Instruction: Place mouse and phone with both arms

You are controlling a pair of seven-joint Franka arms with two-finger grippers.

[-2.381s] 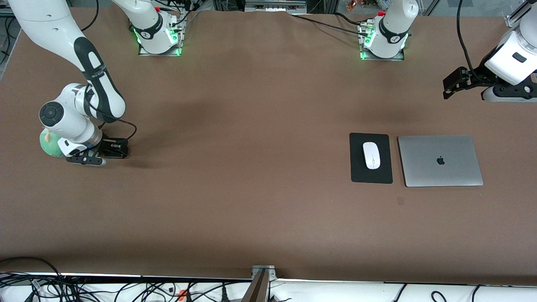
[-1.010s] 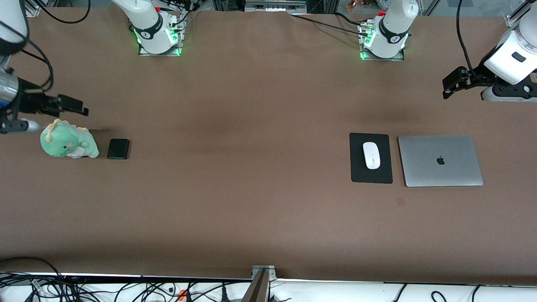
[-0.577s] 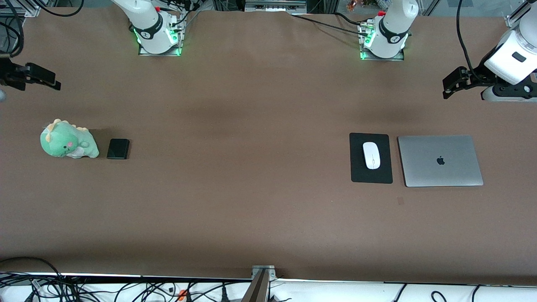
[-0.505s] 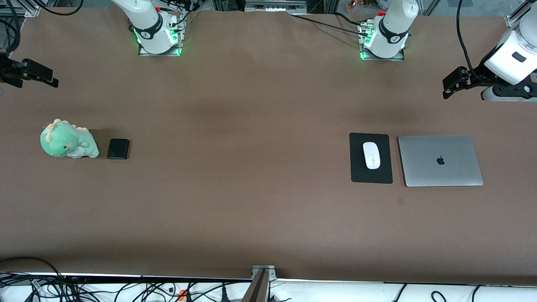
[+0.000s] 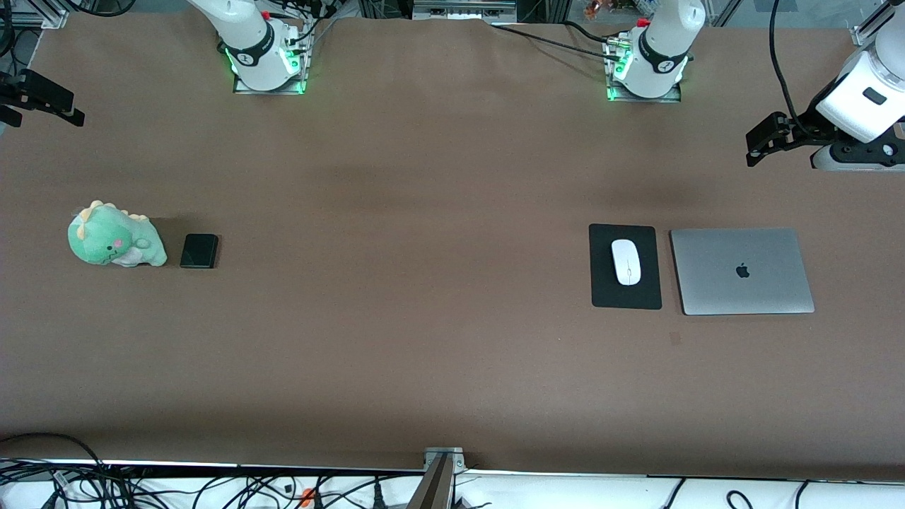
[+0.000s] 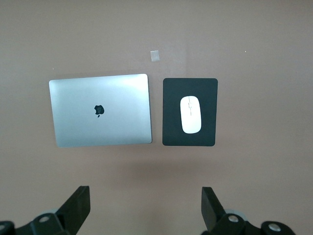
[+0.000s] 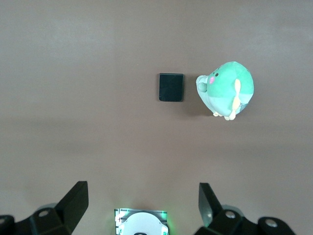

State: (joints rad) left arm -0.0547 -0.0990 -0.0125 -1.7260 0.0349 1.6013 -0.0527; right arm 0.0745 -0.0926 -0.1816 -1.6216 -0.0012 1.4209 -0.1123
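The white mouse [image 5: 626, 261] lies on a black pad [image 5: 601, 283] next to a closed silver laptop [image 5: 742, 271], toward the left arm's end of the table. The black phone [image 5: 199, 251] lies flat on the table beside a green plush toy [image 5: 113, 244], toward the right arm's end. My right gripper [image 5: 53, 106] is open and empty, up in the air over the table's edge at its own end. In the right wrist view the phone [image 7: 171, 87] lies far below the gripper [image 7: 142, 203]. My left gripper [image 5: 767, 145] is open, empty and waits high over its end. The left wrist view shows the mouse [image 6: 190, 114].
The two arm bases [image 5: 265, 63] [image 5: 647, 71] stand along the table's edge farthest from the front camera. A small mark [image 5: 675, 339] lies on the table nearer to the front camera than the pad. Cables hang at the front edge.
My right gripper let go of the phone beside the plush toy, rose and drew away toward the table's edge at its own end. The left arm has not moved.
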